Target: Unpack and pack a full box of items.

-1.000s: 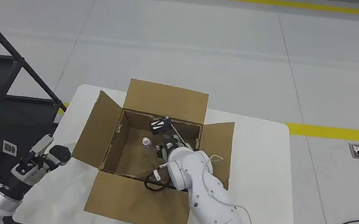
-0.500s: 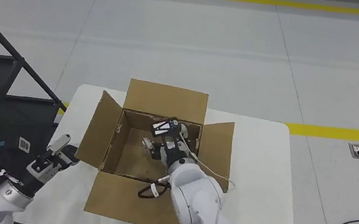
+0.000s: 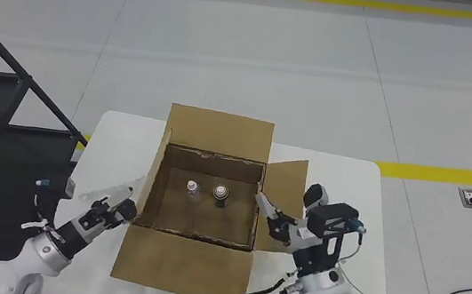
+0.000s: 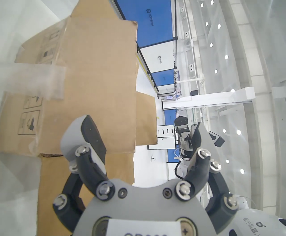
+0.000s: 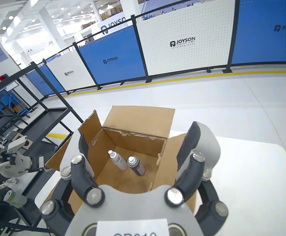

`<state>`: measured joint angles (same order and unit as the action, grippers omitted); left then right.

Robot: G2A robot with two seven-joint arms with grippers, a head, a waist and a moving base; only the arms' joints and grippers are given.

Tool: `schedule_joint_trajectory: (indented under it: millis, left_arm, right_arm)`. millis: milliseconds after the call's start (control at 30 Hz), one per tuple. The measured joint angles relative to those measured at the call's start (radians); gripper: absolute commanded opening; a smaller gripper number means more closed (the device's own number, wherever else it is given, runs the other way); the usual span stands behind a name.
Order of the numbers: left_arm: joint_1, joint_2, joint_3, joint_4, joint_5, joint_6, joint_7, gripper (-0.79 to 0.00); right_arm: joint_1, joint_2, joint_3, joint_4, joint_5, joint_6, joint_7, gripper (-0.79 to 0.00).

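An open brown cardboard box (image 3: 216, 161) sits on a white table (image 3: 348, 184) with rounded corners, in the centre of the top view. On the box floor, toward the upper part of the opening, two items stand close together and are seen cap-first from above. On the left is a small clear plastic bottle (image 3: 192, 188) with a white cap. On the right is a dark purple-blue spray can (image 3: 222, 194) with a pale cap. The box's left flap (image 3: 154, 168) stands almost upright, and the right flap (image 3: 284, 189) leans outward. The left gripper (image 3: 123, 209) is at the lower left of the frame, just beside the outer face of the left flap. Its two fingers are spread apart and hold nothing. The right gripper (image 3: 271, 218) is just right of centre in the lower half, at the lower part of the right flap. Its fingers are also spread wide and empty. Whether either gripper touches the cardboard cannot be told.
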<state>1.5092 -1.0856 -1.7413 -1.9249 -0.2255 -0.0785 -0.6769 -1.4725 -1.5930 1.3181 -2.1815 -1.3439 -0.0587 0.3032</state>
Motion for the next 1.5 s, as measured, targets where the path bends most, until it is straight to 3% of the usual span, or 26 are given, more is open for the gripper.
schedule_joint_trajectory:
  millis: [133, 367, 733, 900, 1133, 1367, 1500]
  left_arm:
    - [-0.030, 0.001, 0.040, 0.023, 0.040, 0.020, -0.009, 0.000]
    - [-0.059, 0.004, 0.074, 0.057, 0.073, 0.040, -0.020, 0.000]
    - [-0.063, 0.007, 0.091, 0.069, 0.096, 0.057, -0.015, 0.000]
    - [-0.068, 0.008, 0.103, 0.076, 0.100, 0.060, -0.012, 0.000]
    - [-0.077, 0.009, 0.113, 0.085, 0.101, 0.064, -0.006, 0.000]
    - [-0.086, 0.010, 0.122, 0.096, 0.103, 0.074, 0.007, 0.000]
    - [-0.089, 0.010, 0.123, 0.104, 0.103, 0.081, 0.017, 0.000]
  right_arm:
    - [-0.006, 0.010, 0.097, 0.030, 0.119, -0.023, 0.107, 0.000]
    - [0.120, 0.021, 0.169, 0.186, 0.221, 0.011, 0.309, 0.000]
    - [0.222, 0.045, 0.117, 0.268, 0.496, -0.334, 0.424, 0.000]
    - [0.284, 0.050, 0.052, 0.292, 0.557, -0.405, 0.437, 0.000]
    - [0.394, 0.048, -0.053, 0.404, 0.527, -0.341, 0.449, 0.000]
    - [0.565, 0.033, -0.159, 0.678, 0.526, -0.264, 0.427, 0.000]
    - [0.613, 0.028, -0.204, 0.776, 0.458, -0.216, 0.404, 0.000]
